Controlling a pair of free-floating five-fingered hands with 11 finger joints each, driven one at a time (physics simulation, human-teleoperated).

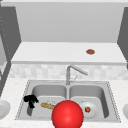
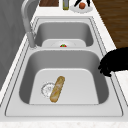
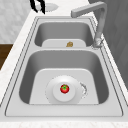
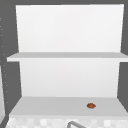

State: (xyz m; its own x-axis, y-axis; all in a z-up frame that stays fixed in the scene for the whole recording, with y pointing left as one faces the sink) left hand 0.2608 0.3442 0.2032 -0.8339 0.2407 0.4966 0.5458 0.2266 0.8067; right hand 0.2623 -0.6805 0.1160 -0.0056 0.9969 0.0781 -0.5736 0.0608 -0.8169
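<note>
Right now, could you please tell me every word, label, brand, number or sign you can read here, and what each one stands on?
None: no writing shows on any surface.
The bottle on the counter is too blurred to tell whether it carries a label.
The loaf, the plate with the tomato and the faucet are plain.

Front faces sink (image 1: 67,100); sides look along it; upper faces shelf (image 4: 65,107), shared with front.

Tomato (image 3: 64,88) on plate (image 3: 56,98) in right basin; brown item (image 1: 90,51) on shelf (image 1: 50,53).
</note>
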